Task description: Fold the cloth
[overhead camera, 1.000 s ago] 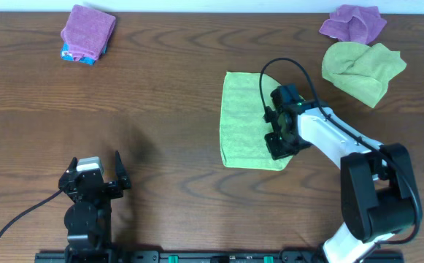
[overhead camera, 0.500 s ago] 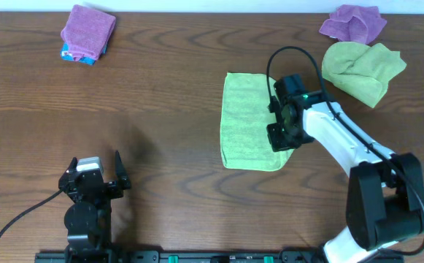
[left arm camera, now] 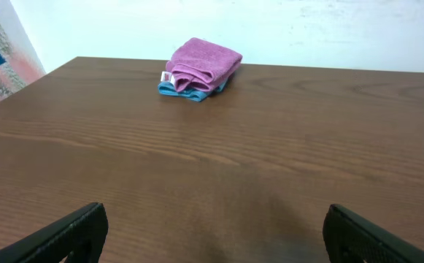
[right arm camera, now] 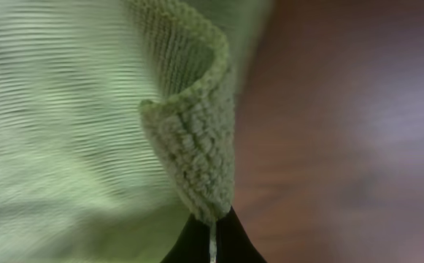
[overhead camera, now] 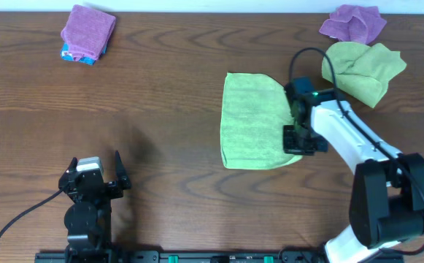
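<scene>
A light green cloth [overhead camera: 252,120] lies on the table right of centre. My right gripper [overhead camera: 296,139] is at the cloth's right edge, shut on a pinched fold of it. In the right wrist view the green cloth [right arm camera: 87,109] rises in a curled fold into the closed fingertips [right arm camera: 212,237], with bare wood to the right. My left gripper [overhead camera: 95,175] sits at the near left, far from the cloth, open and empty; in the left wrist view [left arm camera: 212,234] its two fingertips stand wide apart over bare wood.
A folded purple cloth on a blue one [overhead camera: 87,33] lies at the far left, also in the left wrist view [left arm camera: 199,68]. A crumpled green cloth [overhead camera: 363,68] and a purple cloth [overhead camera: 354,22] lie at the far right, just behind my right arm.
My right gripper has moved right, from over the right part of the green cloth to its right edge, dragging the pinched edge with it. The left arm has not moved.
</scene>
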Controlling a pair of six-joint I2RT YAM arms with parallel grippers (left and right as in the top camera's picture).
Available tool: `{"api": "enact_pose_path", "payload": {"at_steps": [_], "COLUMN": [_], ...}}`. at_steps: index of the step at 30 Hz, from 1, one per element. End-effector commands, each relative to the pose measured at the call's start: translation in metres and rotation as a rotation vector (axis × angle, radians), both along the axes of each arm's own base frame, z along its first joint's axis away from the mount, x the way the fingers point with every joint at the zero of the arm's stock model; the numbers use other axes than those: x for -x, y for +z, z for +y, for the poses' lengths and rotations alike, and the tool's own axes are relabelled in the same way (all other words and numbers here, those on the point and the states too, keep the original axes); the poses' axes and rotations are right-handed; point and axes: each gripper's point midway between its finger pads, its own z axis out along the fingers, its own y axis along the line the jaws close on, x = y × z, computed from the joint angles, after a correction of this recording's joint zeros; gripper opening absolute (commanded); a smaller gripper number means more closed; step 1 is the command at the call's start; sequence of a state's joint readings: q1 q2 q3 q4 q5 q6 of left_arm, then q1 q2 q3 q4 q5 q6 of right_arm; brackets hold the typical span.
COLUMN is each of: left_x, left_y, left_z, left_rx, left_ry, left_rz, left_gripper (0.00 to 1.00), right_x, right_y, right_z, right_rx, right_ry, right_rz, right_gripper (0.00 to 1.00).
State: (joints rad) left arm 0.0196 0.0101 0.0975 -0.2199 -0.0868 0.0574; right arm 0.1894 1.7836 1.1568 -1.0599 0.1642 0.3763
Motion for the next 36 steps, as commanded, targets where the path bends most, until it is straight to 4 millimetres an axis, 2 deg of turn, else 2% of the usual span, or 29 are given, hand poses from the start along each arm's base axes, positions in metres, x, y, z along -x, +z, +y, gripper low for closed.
{"api": "enact_pose_path", "payload": {"at_steps": [1, 2, 3, 4, 6, 7, 11, 13, 16, 18, 19, 20, 25, 28, 30, 32, 33, 36], "left_x": [0.001, 0.001, 0.001, 0.001, 0.001, 0.001, 0.001, 0.001, 0.001, 0.001, 0.001, 0.001, 0.001, 0.001, 0.001, 0.001, 0.001, 0.001], "left_y": [-0.014, -0.014, -0.014, -0.014, -0.014, -0.014, -0.014, -0.014, -0.014, -0.014, -0.014, -0.014, -0.014, -0.014, -0.014, -0.014, -0.014, -0.014], "left_z": [0.004, 0.004, 0.004, 0.004, 0.004, 0.004, 0.004, 0.004, 0.004, 0.004, 0.004, 0.004, 0.004, 0.004, 0.004, 0.004, 0.004, 0.004], "left_rx": [-0.017, -0.017, -0.017, -0.017, -0.017, -0.017, -0.017, -0.017, -0.017, -0.017, -0.017, -0.017, -0.017, -0.017, -0.017, -0.017, -0.017, -0.017], "left_ry": [0.02, 0.02, 0.02, 0.02, 0.02, 0.02, 0.02, 0.02, 0.02, 0.02, 0.02, 0.02, 0.02, 0.02, 0.02, 0.02, 0.02, 0.02], "left_rz": [0.032, 0.032, 0.032, 0.032, 0.032, 0.032, 0.032, 0.032, 0.032, 0.032, 0.032, 0.032, 0.032, 0.032, 0.032, 0.032, 0.032, 0.032], "left_gripper": [0.95, 0.95, 0.95, 0.95, 0.95, 0.95, 0.95, 0.95, 0.95, 0.95, 0.95, 0.95, 0.95, 0.95, 0.95, 0.95, 0.95, 0.95], "right_x": [-0.001, 0.002, 0.003, 0.003, 0.005, 0.006, 0.005, 0.002, 0.004, 0.011, 0.015, 0.017, 0.026, 0.051, 0.059, 0.062, 0.063, 0.062], "right_y": [0.015, 0.017, 0.017, 0.016, 0.016, 0.016, 0.016, 0.016, 0.017, 0.018, 0.019, 0.019, 0.021, 0.028, 0.03, 0.029, 0.029, 0.028], "right_z": [-0.038, -0.043, -0.046, -0.046, -0.046, -0.047, -0.047, -0.046, -0.052, -0.06, -0.064, -0.068, -0.082, -0.099, -0.106, -0.108, -0.107, -0.106], "right_rx": [0.179, 0.201, 0.203, 0.189, 0.183, 0.185, 0.188, 0.186, 0.212, 0.224, 0.23, 0.232, 0.241, 0.322, 0.334, 0.311, 0.297, 0.284], "right_ry": [-0.206, -0.241, -0.256, -0.268, -0.273, -0.272, -0.308, -0.318, -0.355, -0.407, -0.428, -0.442, -0.496, -0.682, -0.748, -0.776, -0.776, -0.763], "right_rz": [-0.065, -0.065, -0.063, -0.058, -0.052, -0.047, -0.058, -0.074, -0.081, -0.057, -0.044, -0.036, -0.007, 0.037, 0.059, 0.076, 0.083, 0.088], "right_gripper": [0.02, 0.01, 0.13, 0.55, 0.81, 0.86, 0.78, 0.67, 0.57, 0.34, 0.14, 0.02, 0.01, 0.01, 0.02, 0.51, 0.65, 0.66]}}
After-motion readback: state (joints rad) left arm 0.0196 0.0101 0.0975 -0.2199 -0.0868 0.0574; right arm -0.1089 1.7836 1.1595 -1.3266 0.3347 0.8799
